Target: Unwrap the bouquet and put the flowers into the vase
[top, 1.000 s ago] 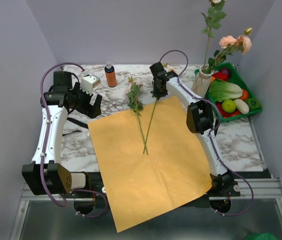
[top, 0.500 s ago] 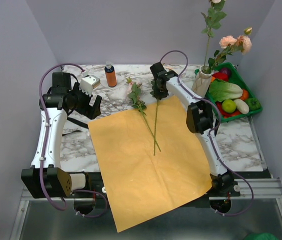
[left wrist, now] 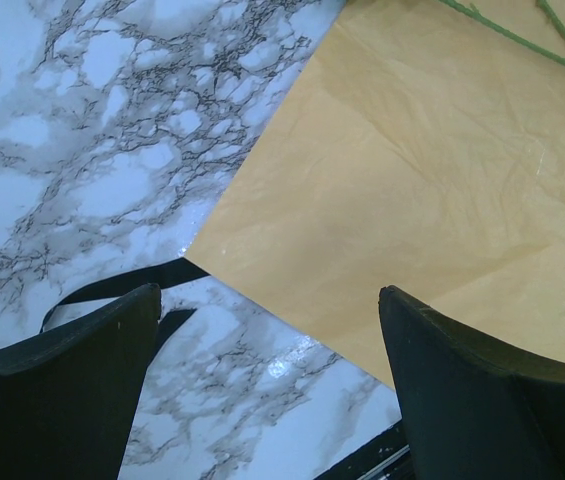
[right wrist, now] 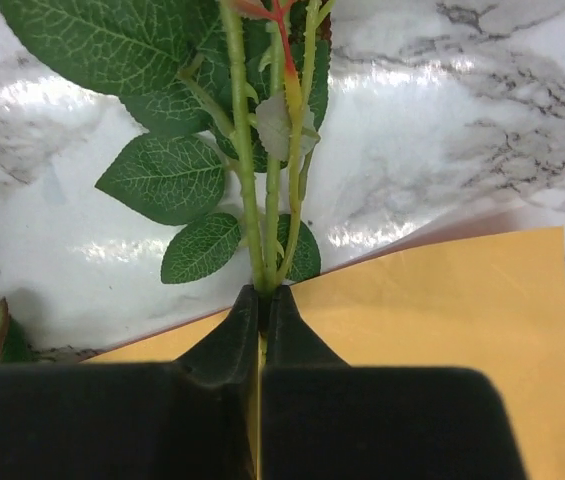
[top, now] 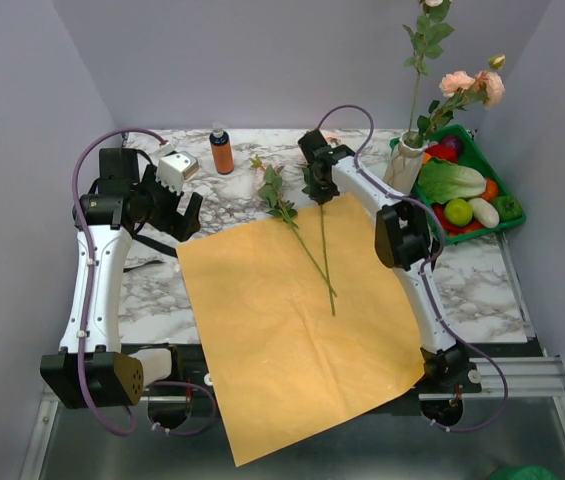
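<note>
Across the middle of the worktop (top: 482,275): the orange paper sheet (top: 282,340) lies flat, its near corner hanging over the near edge.
Black ribbon (left wrist: 112,285): on bare marble, just beside the sheet's left corner.
Left gripper (left wrist: 269,300): jaws spread wide with nothing between them, above that left corner, toward the left edge.
Loose flower (top: 302,240): stem lying slantwise across the sheet, leaves on the marble past the sheet's far edge; it crosses the held stem near their lower ends.
Right gripper (right wrist: 260,297): jaws pressed together on the held stem (right wrist: 247,200), at the sheet's far edge; green leaves fan out beyond the fingertips.
Orange bottle (top: 221,150): upright near the far edge, left of middle.
Vase (top: 405,160): upright near the far right corner, just beside the green tray (top: 507,205) of vegetables, with pink roses (top: 462,82) standing in it.
</note>
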